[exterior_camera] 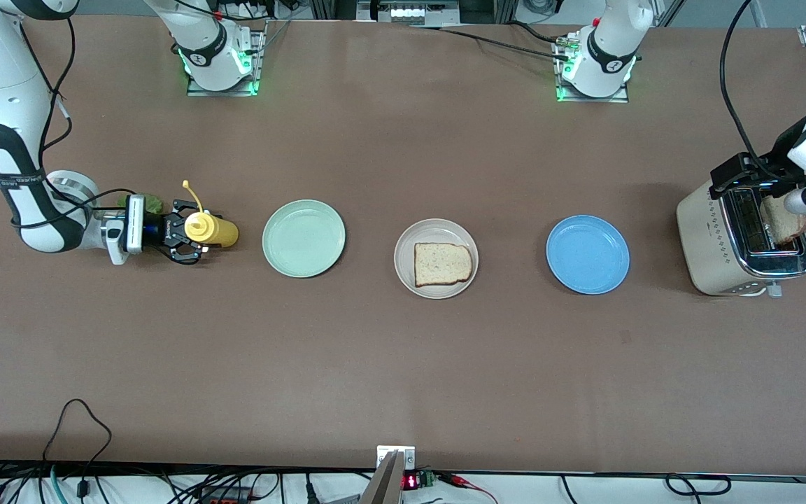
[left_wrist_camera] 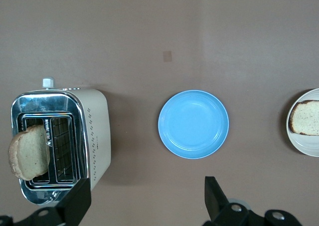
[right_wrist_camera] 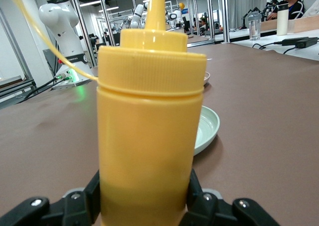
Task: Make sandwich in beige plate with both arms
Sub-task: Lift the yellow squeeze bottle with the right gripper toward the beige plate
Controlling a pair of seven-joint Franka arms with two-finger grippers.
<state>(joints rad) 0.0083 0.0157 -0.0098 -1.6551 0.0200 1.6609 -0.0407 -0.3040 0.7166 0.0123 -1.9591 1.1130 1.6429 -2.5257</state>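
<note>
The beige plate (exterior_camera: 403,245) lies mid-table with one slice of bread (exterior_camera: 443,264) flat on it; both also show in the left wrist view, the plate (left_wrist_camera: 304,144) and the slice (left_wrist_camera: 305,117). A second slice (exterior_camera: 784,220) stands in the toaster (exterior_camera: 707,238) slot, seen again as the slice (left_wrist_camera: 29,152). My left gripper (exterior_camera: 760,189) hangs open over the toaster, nothing between its fingers (left_wrist_camera: 79,198). My right gripper (exterior_camera: 199,232) is shut on an upright yellow squeeze bottle (exterior_camera: 217,229), its fingers (right_wrist_camera: 92,191) against the bottle's sides (right_wrist_camera: 149,111). A green leaf (exterior_camera: 154,204) peeks out by the right wrist, mostly hidden.
A mint-green plate (exterior_camera: 303,238) lies between the bottle and the beige plate, and shows in the right wrist view (right_wrist_camera: 207,126). A blue plate (exterior_camera: 587,253) lies between the beige plate and the toaster, seen too in the left wrist view (left_wrist_camera: 193,124).
</note>
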